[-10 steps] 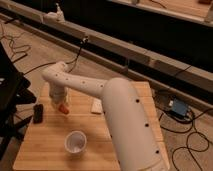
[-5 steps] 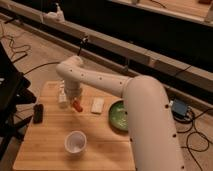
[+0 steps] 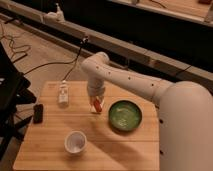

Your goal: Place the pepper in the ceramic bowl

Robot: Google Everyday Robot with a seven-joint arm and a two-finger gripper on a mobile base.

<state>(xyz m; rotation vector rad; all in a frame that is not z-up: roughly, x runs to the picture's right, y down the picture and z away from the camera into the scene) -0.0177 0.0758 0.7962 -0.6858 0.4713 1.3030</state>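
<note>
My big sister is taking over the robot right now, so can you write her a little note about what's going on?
Gripper: shut on the pepper, held above the wooden table, just left of the ceramic bowl.
Ceramic bowl: on the right part of the table, nothing in it.
Also on the table: a white cup near the front, a black block at the left edge, a small white bottle at the back left.
Done: the pepper is picked up.
Left: carry it to the right over the bowl, lower it, let go.
</note>
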